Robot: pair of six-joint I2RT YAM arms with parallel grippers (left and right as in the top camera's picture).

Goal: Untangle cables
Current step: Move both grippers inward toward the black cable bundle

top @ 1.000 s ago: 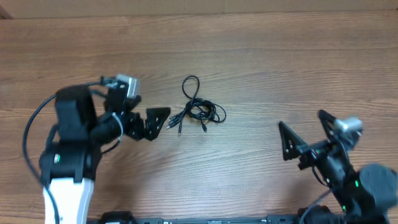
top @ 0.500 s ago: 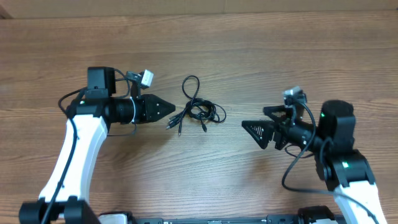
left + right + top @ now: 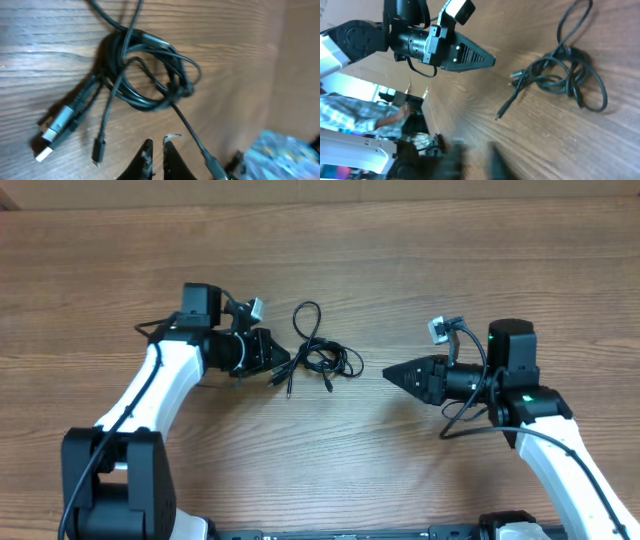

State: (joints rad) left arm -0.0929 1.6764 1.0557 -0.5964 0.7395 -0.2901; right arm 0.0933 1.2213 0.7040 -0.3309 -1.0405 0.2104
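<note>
The cables [image 3: 325, 360] are thin black cords knotted at the table's middle, with one loop [image 3: 307, 315] reaching toward the far side and plug ends [image 3: 286, 386] trailing toward me. In the left wrist view the knot [image 3: 145, 75] lies ahead, with a silver-tipped plug [image 3: 50, 142] at lower left. My left gripper [image 3: 285, 360] is shut and empty, its tip at the knot's left edge; its fingertips [image 3: 156, 145] sit just short of the cords. My right gripper [image 3: 388, 374] is closing on nothing, a short way right of the knot. In the right wrist view the cables [image 3: 565, 75] lie ahead and my fingers are blurred.
The wooden table [image 3: 400, 270] runs wide around the cables. Thick black wires [image 3: 465, 420] hang off both arms. The right wrist view shows the left gripper [image 3: 470, 56] across the cables, and a person and equipment beyond the table edge [image 3: 385, 120].
Both arms have swung in toward the cables from the table's sides. The left gripper shut first, and the right gripper is still closing. The cables have not moved.
</note>
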